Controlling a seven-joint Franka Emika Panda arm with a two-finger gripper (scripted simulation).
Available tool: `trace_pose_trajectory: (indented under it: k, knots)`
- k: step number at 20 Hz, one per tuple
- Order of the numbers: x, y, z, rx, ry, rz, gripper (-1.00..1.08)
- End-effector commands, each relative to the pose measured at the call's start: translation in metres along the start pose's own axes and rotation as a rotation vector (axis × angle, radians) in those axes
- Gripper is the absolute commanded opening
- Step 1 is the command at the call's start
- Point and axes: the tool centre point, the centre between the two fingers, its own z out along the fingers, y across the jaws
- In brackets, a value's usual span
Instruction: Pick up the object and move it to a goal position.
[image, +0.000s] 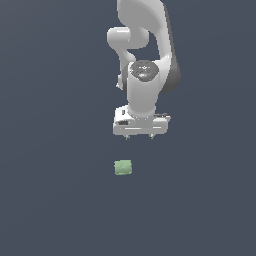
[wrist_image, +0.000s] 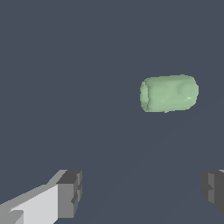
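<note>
**Gripper hanging open, block lying apart from it**

We are seeing nothing else around the arm: only a plain dark slate surface (image: 55, 200), with nothing lying between the gripper (image: 139, 136) and the object (image: 123, 167).

In the exterior view the white arm (image: 145, 60) is reaching down with the hand pointing at the surface. The gripper is hanging with its jaws spread wide and nothing between them; in the wrist view the two dark fingertips (wrist_image: 72, 192) are sitting far apart, with bare surface between.

The object is lying beyond the fingertips, off to one side of the gap, not touching either finger. We are noting it as pale green and matte, a small block with softly rounded edges, somewhat longer than tall in the wrist view (wrist_image: 169, 93), and narrower than the open jaws.
</note>
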Motion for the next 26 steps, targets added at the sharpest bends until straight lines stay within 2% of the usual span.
trace_pose_trajectory:
  k: [1, 15, 26]
  knots:
    - [0.000, 0.000, 0.000, 0.000, 0.000, 0.000, 1.00]
    - [0.006, 0.005, -0.013, -0.014, 0.017, -0.016, 1.00]
    - [0.014, 0.011, -0.005, -0.009, 0.014, 0.127, 1.00]
